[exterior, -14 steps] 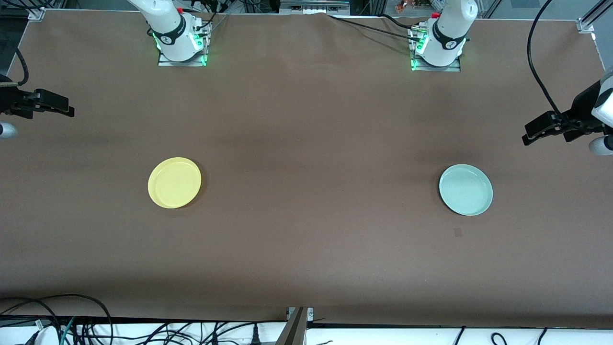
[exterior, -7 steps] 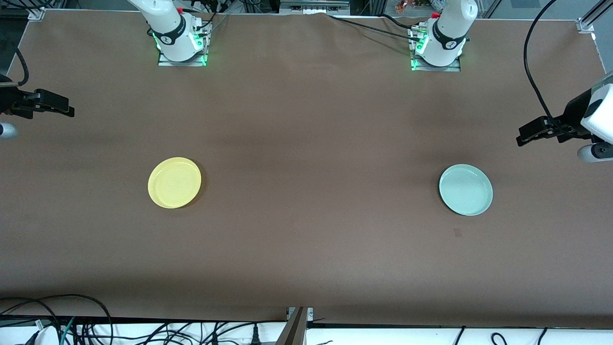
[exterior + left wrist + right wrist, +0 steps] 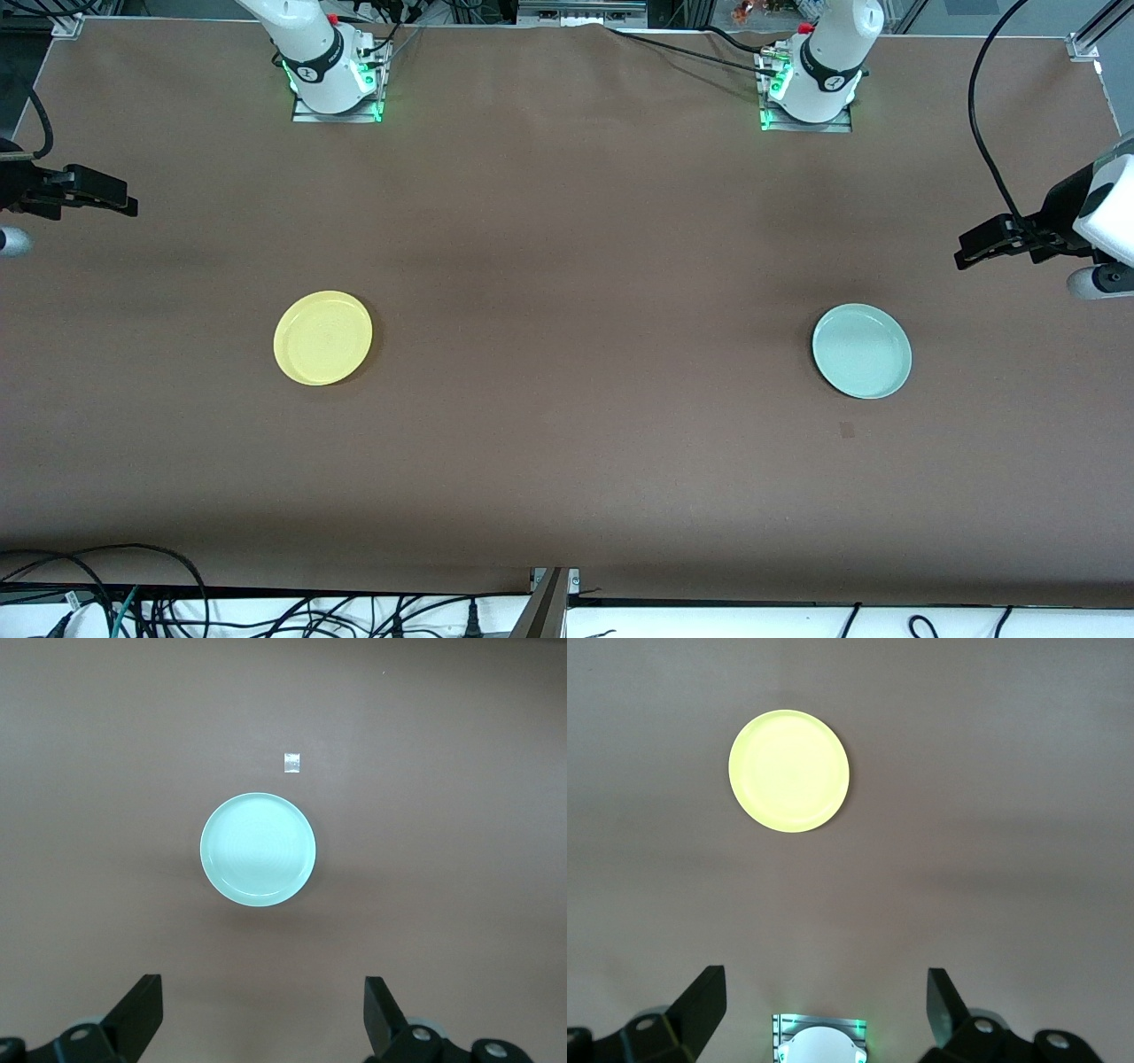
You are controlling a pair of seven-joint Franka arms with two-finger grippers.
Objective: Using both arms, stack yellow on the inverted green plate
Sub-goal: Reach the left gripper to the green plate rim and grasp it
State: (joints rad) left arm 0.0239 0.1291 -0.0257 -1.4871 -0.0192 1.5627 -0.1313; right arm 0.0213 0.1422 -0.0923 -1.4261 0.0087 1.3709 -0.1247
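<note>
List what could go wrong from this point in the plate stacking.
1. The green plate lies rim-up, flat on the table; the left pincer, open above that end, may struggle to get under its rim to flip it.
2. The yellow plate sits far from it; the right pincer, open, faces a long carry and could drop it.

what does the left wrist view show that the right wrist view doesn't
Only the left wrist view shows the round pale mint-green plate, rim up on the brown table, a small pale square mark beside it, and the left hand, open and empty.

Only the right wrist view shows the round bright yellow plate, a green-lit arm base, and the right hand, also open and empty.

Both show one plate lying untouched on bare brown table.
</note>
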